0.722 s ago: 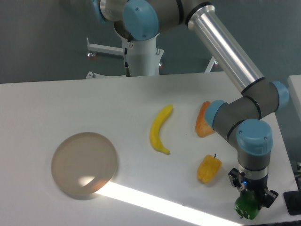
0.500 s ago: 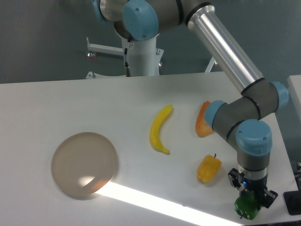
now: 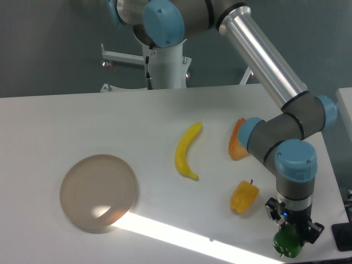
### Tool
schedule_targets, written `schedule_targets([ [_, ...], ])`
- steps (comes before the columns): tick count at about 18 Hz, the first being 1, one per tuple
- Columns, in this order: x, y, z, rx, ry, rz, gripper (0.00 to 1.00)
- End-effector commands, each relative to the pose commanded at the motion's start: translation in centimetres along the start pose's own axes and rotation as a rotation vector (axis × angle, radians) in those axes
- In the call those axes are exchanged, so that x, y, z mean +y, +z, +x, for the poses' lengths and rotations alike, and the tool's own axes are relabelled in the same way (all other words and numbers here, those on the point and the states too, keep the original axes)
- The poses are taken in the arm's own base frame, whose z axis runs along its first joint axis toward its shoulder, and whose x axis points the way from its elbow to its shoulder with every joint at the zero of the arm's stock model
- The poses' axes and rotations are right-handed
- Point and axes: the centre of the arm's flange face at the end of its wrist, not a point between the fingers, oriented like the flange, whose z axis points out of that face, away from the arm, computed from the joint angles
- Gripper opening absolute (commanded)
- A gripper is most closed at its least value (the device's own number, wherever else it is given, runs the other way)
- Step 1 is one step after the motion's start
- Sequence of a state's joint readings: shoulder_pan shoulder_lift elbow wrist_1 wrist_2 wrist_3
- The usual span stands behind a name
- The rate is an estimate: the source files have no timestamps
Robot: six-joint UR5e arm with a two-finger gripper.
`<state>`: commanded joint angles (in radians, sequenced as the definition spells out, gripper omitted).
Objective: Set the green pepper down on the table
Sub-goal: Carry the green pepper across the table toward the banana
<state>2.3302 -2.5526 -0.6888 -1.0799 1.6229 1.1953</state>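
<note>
The end effector (image 3: 290, 235) stayed clamped on the green pepper (image 3: 287, 245) at the counter's (image 3: 110, 121) near right corner, having barely moved.

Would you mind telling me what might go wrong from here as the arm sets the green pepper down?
1. The green pepper sits in the pincer close to the table's near right edge; released there, the lobed shape could roll off.
2. The yellow pepper lies just to its left, so a sideways move might knock it.
3. Whether the pepper already touches the tabletop cannot be judged, so an early release may drop it.
</note>
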Motion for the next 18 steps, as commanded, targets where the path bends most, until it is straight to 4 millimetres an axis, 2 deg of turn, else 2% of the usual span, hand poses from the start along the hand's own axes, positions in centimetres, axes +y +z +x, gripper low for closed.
schedule_targets([
  [2,-1.2,-1.4,1.0,0.017,0.002,0.0,0.37],
  [6,-1.1,-4.6,2.2,0.095,0.003,-0.028,0.37],
  [9,-1.8,-6.7,4.3,0.13,-0.016,-0.033,0.37],
  [15,-4.0,-10.3,11.0,0.255,-0.162,-0.006,0.37],
  [18,-5.0,-11.1,14.2,0.288,-0.179,-0.015,0.37],
])
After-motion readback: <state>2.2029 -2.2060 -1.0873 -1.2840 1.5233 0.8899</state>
